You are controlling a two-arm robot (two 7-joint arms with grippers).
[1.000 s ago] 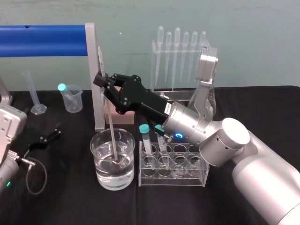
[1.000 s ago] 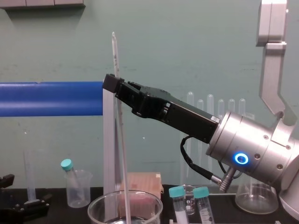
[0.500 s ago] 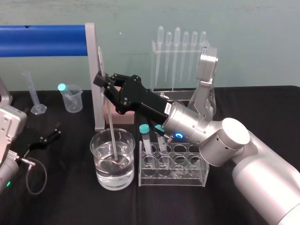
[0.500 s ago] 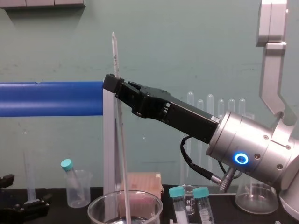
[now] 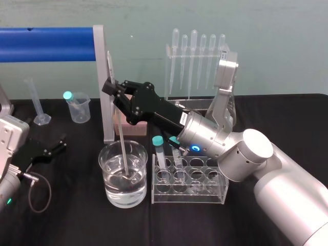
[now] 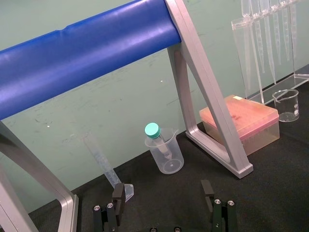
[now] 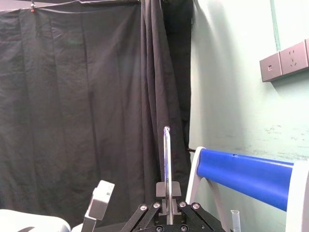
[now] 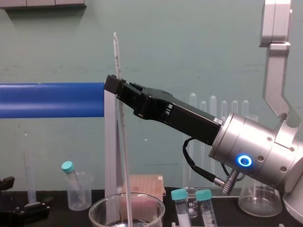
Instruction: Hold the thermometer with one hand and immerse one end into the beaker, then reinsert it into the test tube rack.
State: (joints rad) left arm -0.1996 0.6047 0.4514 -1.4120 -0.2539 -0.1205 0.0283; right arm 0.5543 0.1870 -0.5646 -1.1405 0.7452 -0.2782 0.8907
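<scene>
The thermometer (image 5: 109, 64) is a long thin white rod standing almost upright, slightly tilted. Its lower end dips into the water in the beaker (image 5: 106, 154), a wide clear glass vessel at the table's front centre. My right gripper (image 5: 114, 88), black on a silver wrist with a blue ring, is shut on the thermometer's upper part, well above the beaker's rim. In the chest view the thermometer (image 8: 116, 56) rises above the right gripper (image 8: 116, 85) and runs down into the beaker (image 8: 97, 204). The clear test tube rack (image 5: 210, 192) stands just right of the beaker. My left gripper (image 6: 163, 198) rests open at the left.
Two teal-capped tubes (image 5: 158, 148) stand in the rack. A blue bar on a grey frame (image 5: 100, 82) stands at the back left, with a pink box (image 6: 241, 121) at its foot. A pipette stand (image 5: 197, 56), a small plastic beaker (image 5: 78, 108), a graduated cylinder (image 5: 38, 105) and a conical flask (image 8: 258, 198) stand behind.
</scene>
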